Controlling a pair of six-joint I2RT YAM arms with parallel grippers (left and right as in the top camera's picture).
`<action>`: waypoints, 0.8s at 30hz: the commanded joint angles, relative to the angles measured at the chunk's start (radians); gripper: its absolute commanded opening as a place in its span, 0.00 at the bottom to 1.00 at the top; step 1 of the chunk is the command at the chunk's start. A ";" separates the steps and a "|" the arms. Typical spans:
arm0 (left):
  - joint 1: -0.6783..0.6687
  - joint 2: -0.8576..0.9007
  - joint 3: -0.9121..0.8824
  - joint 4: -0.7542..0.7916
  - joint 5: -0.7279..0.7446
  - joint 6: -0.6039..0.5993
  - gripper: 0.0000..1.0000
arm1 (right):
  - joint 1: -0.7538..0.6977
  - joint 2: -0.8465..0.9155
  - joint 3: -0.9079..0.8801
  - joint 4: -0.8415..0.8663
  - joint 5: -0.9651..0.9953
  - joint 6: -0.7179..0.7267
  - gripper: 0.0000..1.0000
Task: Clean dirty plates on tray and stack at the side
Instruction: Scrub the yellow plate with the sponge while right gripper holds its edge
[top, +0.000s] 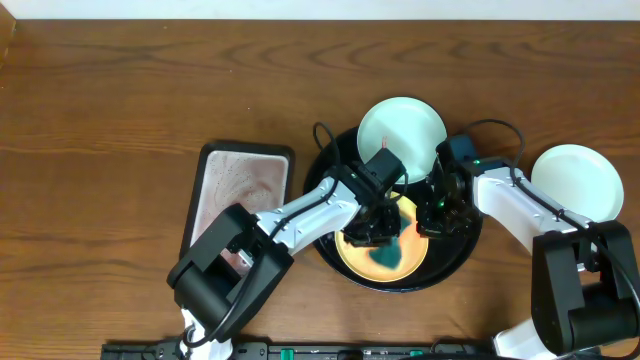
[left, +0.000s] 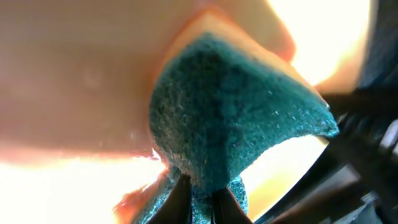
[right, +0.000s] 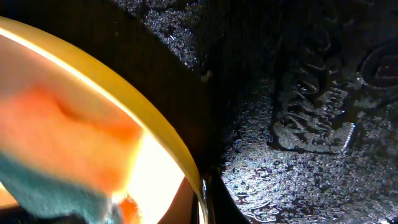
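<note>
Fingers of the left gripper (left: 200, 200) pinch the green sponge (left: 236, 118), which we see pressed on the yellow plate (top: 352, 262) beneath them, inside the black tray (top: 455, 258). We log the right gripper (right: 200, 208) clamped on that plate's rim. One mint plate (top: 402, 135) sits beyond both grippers, and a second mint plate (top: 577, 180) lies right of the right fingers, off the tray.

The big tray (top: 455, 257) is shiny black with tiny bumps. One plate (top: 357, 258) is yellow and the sponge (top: 386, 256) is dark green. The far plate (top: 400, 125) and the right plate (top: 577, 180) are pale mint-white. The small tray (top: 240, 185) on the left is white with pink smears and a dark rim. The table (top: 100, 100) is brown with wavy wood lines.
</note>
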 joint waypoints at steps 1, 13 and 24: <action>-0.015 0.038 -0.025 -0.122 0.054 0.078 0.07 | -0.016 0.018 -0.017 0.017 0.138 0.037 0.01; 0.103 0.037 -0.002 -0.239 -0.640 0.072 0.07 | -0.016 -0.010 -0.017 0.020 0.143 0.037 0.01; 0.100 0.037 0.017 -0.214 -0.833 0.084 0.08 | -0.016 -0.010 -0.017 0.032 0.161 0.037 0.01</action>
